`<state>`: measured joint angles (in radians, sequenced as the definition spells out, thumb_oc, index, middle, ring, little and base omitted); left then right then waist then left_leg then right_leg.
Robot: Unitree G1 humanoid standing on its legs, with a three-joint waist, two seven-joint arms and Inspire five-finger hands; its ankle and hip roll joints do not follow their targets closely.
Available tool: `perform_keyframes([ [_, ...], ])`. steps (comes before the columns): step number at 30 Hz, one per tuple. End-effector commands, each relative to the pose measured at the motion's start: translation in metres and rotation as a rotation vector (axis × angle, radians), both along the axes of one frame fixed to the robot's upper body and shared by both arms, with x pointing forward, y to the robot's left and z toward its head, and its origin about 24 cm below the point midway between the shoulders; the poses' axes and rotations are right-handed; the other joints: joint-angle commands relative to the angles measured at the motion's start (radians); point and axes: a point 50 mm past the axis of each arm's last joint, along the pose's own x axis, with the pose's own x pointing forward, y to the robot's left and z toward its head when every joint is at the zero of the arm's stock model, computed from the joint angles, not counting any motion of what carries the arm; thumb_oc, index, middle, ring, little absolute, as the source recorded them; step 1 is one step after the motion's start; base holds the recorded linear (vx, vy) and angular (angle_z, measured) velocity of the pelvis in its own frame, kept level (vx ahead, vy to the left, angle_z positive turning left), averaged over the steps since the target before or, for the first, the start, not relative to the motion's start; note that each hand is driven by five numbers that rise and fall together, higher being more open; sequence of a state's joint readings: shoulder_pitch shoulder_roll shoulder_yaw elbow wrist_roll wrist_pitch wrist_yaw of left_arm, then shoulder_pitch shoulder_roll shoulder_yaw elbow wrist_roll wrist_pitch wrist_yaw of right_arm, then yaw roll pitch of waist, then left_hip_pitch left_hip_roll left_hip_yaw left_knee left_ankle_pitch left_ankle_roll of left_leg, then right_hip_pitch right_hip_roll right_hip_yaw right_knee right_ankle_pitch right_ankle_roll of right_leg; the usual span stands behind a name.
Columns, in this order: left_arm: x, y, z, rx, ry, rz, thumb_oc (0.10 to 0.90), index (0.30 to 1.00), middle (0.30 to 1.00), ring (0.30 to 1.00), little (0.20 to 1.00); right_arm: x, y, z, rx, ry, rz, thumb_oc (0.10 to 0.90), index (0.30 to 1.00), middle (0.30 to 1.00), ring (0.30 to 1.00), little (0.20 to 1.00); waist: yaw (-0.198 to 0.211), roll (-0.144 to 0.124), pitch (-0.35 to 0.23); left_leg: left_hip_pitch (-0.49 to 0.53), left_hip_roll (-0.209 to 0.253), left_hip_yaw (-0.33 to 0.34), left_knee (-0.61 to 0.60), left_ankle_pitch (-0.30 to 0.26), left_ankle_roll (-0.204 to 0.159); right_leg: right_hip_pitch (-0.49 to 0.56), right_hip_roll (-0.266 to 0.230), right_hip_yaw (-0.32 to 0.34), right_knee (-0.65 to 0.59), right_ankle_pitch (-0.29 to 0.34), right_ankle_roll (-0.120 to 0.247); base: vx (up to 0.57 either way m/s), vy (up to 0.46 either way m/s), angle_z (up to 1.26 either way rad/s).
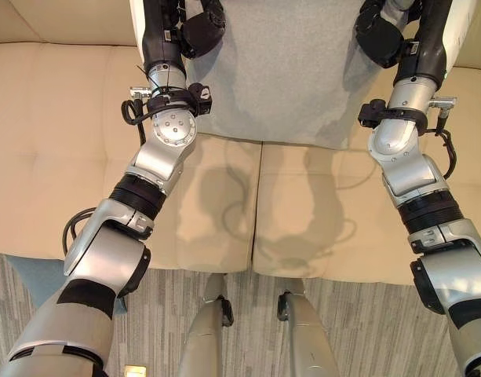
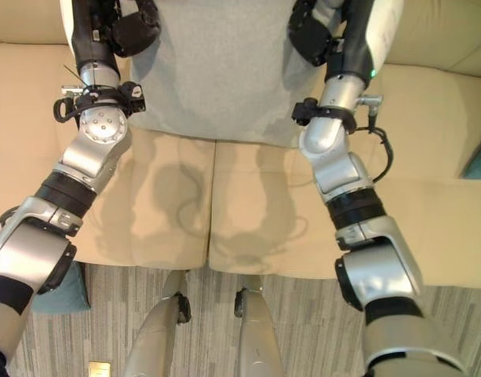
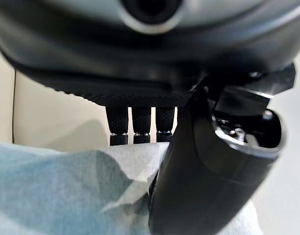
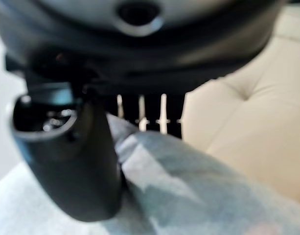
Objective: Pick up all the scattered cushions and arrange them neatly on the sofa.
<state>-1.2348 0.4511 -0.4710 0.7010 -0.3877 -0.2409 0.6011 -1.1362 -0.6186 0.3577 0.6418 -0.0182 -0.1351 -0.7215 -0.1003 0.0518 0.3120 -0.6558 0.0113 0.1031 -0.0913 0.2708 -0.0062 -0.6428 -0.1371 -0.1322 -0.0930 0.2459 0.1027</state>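
While both arms are reaching forward over sofa (image 1: 60,181), left hand (image 1: 202,30) and right hand (image 1: 379,35) are pinching grey cushion (image 1: 279,71) at its side edges, thumbs over fabric, holding it against sofa's back edge.

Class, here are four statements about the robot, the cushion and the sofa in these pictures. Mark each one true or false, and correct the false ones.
1. Both hands grip the grey cushion. True: left hand, right hand.
2. The cushion lies on the floor. False: it is over the sofa seat.
3. The sofa is beige. True.
4. The left hand hangs free. False: its thumb pinches the cushion.
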Motion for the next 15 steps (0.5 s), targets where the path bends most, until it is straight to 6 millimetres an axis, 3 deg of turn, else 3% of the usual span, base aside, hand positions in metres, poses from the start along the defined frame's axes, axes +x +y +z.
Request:
perform_keyframes([
  [1,-0.028,-0.051,0.051,0.163,-0.294,-0.184,0.8,0.9,0.9,0.9,0.9,-0.016,0.035,0.05,-0.155,-0.201,0.123,0.8,0.9,0.9,0.9,0.9,0.01,-0.02,-0.174,0.058,0.017,0.02,0.004,-0.144,-0.083,-0.004,0.016,-0.023,0.006,-0.074,0.073,0.0,0.0,0.0],
  [2,-0.028,-0.051,0.051,0.163,-0.294,-0.184,0.8,0.9,0.9,0.9,0.9,-0.016,0.035,0.05,-0.155,-0.201,0.124,0.8,0.9,0.9,0.9,0.9,0.01,-0.02,-0.174,0.058,0.018,0.02,0.004,-0.144,-0.083,-0.003,0.016,-0.023,0.006,-0.074,0.073,0.0,0.0,0.0],
  [5,-0.02,-0.018,0.044,0.157,-0.245,-0.11,0.8,0.9,0.9,0.9,0.9,-0.014,0.009,0.046,-0.161,-0.143,0.066,0.8,0.9,0.9,0.9,0.9,0.014,-0.022,-0.175,0.067,0.018,0.021,0.004,-0.146,-0.085,0.006,0.016,-0.026,0.006,-0.075,0.073,0.0,0.0,0.0],
  [7,-0.015,0.023,0.038,0.178,-0.186,-0.021,0.8,0.9,0.9,0.9,0.9,-0.013,-0.027,0.033,-0.14,-0.059,-0.006,0.8,0.9,0.9,0.9,0.9,0.015,-0.023,-0.177,0.075,0.018,0.02,0.004,-0.146,-0.086,0.015,0.014,-0.034,0.006,-0.073,0.074,0.0,0.0,0.0],
  [10,-0.018,0.061,0.023,0.19,-0.147,0.057,0.8,0.9,0.9,0.9,0.9,-0.021,-0.071,0.009,-0.091,0.022,-0.09,0.8,0.9,0.9,0.9,0.9,0.016,-0.026,-0.178,0.088,0.019,0.017,0.004,-0.149,-0.088,0.032,0.013,-0.043,0.006,-0.075,0.077,0.0,-0.01,0.02],
  [12,-0.025,0.081,-0.001,0.165,-0.107,0.073,0.8,0.9,0.9,0.9,0.9,-0.031,-0.094,-0.02,-0.029,0.077,-0.103,0.8,0.9,0.9,0.9,0.9,0.017,-0.031,-0.185,0.111,0.023,0.016,0.004,-0.154,-0.088,0.058,0.013,-0.048,0.006,-0.081,0.075,0.01,-0.021,0.13],
  [15,-0.051,0.094,-0.08,0.149,0.032,0.017,0.8,0.9,0.9,0.9,0.9,-0.06,-0.111,-0.103,-0.022,0.287,-0.071,0.8,0.9,0.9,0.9,0.9,0.019,-0.049,-0.209,0.19,0.031,0.018,0.004,-0.171,-0.087,0.146,0.012,-0.064,0.006,-0.1,0.069,0.05,-0.024,0.12],
])
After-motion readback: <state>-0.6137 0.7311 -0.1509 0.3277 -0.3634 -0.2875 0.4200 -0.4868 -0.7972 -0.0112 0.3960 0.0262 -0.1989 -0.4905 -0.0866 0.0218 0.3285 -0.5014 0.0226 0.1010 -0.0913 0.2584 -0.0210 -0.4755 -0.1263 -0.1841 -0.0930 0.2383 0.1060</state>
